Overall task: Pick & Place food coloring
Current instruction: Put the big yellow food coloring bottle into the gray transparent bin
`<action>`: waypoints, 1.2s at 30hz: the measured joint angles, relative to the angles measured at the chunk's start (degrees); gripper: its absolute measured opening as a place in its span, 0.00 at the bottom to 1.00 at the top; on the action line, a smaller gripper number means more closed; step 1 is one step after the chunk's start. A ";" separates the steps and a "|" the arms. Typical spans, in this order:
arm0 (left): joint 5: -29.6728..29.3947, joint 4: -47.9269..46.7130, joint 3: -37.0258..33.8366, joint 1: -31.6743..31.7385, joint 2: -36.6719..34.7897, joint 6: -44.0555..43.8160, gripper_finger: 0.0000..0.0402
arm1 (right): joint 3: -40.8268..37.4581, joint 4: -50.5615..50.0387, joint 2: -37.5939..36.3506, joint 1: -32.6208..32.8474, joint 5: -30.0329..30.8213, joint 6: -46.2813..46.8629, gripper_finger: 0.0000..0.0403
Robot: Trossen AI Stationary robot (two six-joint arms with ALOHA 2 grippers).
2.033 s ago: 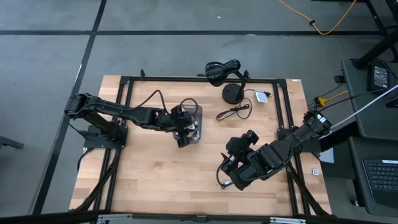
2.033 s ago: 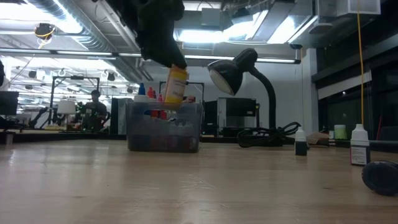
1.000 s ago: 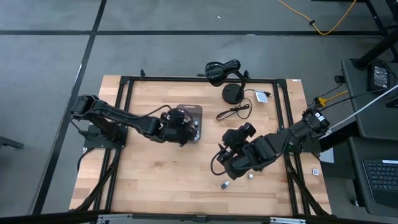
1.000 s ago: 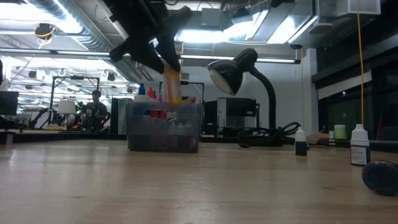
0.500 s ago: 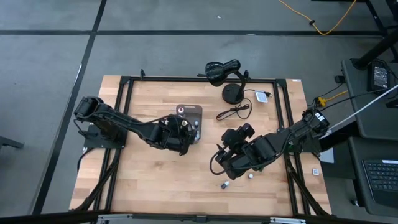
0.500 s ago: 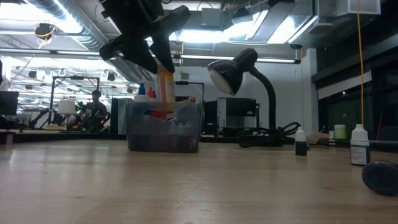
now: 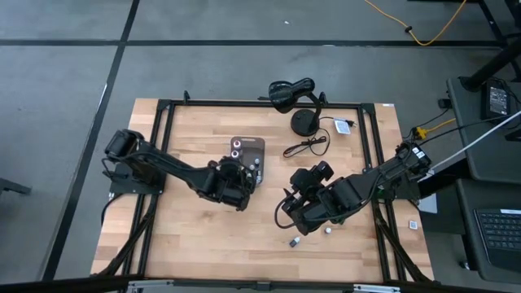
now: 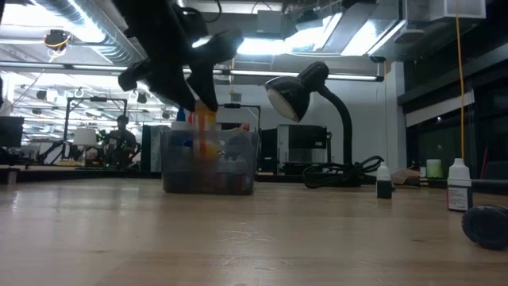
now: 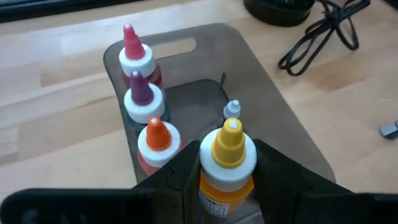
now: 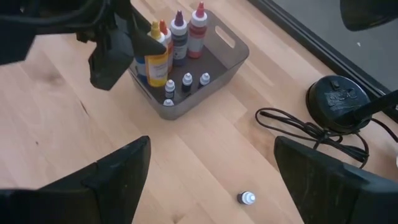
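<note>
Yellow bottle lowered into the gray tray

The left claw (image 9: 227, 171) was clamped on a yellow-capped bottle (image 9: 227, 163), its label print unreadable, inside the tray (image 10: 233, 59) beside orange-, purple- and red-tipped bottles. The right claw (image 10: 208, 177) hung spread apart above the counter (image 7: 220, 232), a small bottle (image 10: 247, 198) standing loose there.

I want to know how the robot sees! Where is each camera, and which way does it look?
High view: above, looking straight down on the table; both arms show.
Low view: at tabletop height, looking across; the left gripper comes in from above.
Left wrist view: on the left arm, looking past its fingers gripping the yellow-capped bottle.
Right wrist view: on the right arm, between its open fingers.
All four share the gray tray.
</note>
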 joint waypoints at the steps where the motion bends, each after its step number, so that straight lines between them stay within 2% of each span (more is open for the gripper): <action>1: -0.04 -0.19 0.00 -0.06 0.30 -0.40 0.29 | 0.00 -0.04 0.00 0.00 -0.02 -0.02 0.85; 14: 0.78 0.44 0.01 -0.76 3.25 -1.62 0.29 | 0.00 -0.50 0.00 0.00 -0.02 -1.59 0.85; 19: -0.64 0.53 0.13 -1.92 4.58 -3.26 0.29 | 0.00 -0.50 0.00 0.00 -0.04 -2.28 0.85; 25: 2.72 0.18 -0.04 -1.96 4.73 -3.50 0.29 | 0.00 -0.48 0.00 0.00 -0.07 -3.05 0.85; 30: 3.33 0.21 -0.02 -1.96 4.69 -3.07 0.29 | 0.00 -0.46 0.00 0.00 -0.11 -3.15 0.85; 36: 5.54 0.47 0.04 -2.03 4.29 -2.78 0.50 | 0.00 -0.32 0.00 0.00 -0.15 -3.17 0.85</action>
